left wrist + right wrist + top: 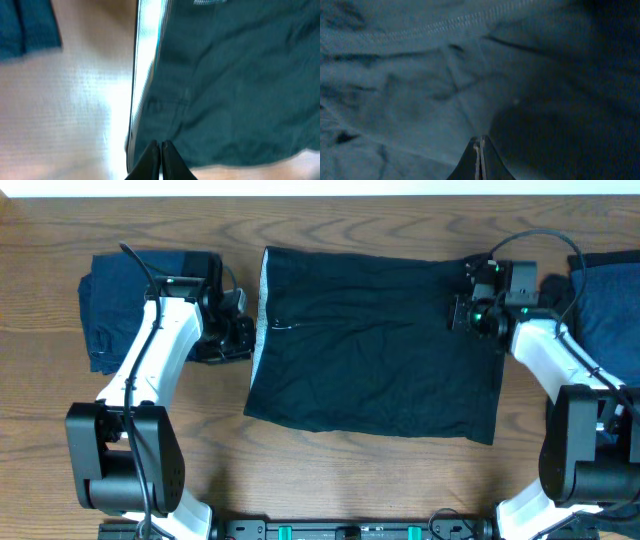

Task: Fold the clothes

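The black clothes (375, 350), wide and shorts-like, lie spread flat in the middle of the table, with the pale grey waistband strip (262, 310) along their left edge. My left gripper (243, 332) sits at that edge and is shut. In the left wrist view its tips (161, 144) meet over the cloth (235, 85), just right of the waistband (145, 60). My right gripper (462, 312) is at the garment's upper right edge, also shut. Its tips (480, 138) hover close over dark wrinkled cloth (420, 85). I see no fabric pinched in either one.
A folded navy garment (110, 310) lies left of the left arm and shows at the corner of the left wrist view (25, 25). Another navy piece (610, 300) lies at the far right. Bare wooden table (330, 480) runs along the front.
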`<state>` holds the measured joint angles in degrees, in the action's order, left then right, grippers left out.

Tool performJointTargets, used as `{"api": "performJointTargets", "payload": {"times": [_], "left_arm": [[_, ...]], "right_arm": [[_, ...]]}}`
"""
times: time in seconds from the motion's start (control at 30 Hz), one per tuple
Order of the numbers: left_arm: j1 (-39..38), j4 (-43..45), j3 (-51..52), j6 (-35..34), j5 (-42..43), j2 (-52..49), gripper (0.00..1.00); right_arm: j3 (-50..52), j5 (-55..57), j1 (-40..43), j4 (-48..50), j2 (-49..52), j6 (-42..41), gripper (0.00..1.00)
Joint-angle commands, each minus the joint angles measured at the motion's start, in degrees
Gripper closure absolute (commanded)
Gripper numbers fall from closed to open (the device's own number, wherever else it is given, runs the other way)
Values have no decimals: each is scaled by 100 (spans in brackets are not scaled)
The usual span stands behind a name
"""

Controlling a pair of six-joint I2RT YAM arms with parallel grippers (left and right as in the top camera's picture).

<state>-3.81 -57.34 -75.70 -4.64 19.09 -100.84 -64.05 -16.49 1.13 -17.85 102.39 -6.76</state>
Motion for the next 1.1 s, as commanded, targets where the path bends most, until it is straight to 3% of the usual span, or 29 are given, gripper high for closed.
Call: {"api": "performJointTargets", "payload": {"times": [0.0, 0.17, 0.47, 0.83, 1.07], "left_arm": [[-7, -376, -39, 59, -31, -2, 94], [-313, -732, 55, 13, -31, -2, 94], [-990, -470, 697, -219, -33, -2, 94], [-977, 415, 1274, -249, 317, 4, 94], [-610, 413, 1276, -306, -232, 2, 94]], "right_arm": [[-785, 48, -37, -686, -37, 177, 99], [-1281, 197, -39, -1508, -37, 282, 99], [-1281, 472, -39, -1587, -24, 282, 99], [-1281, 472, -39, -1580, -22, 286, 99], [-1281, 470, -39, -1582, -22, 389, 99]]}}
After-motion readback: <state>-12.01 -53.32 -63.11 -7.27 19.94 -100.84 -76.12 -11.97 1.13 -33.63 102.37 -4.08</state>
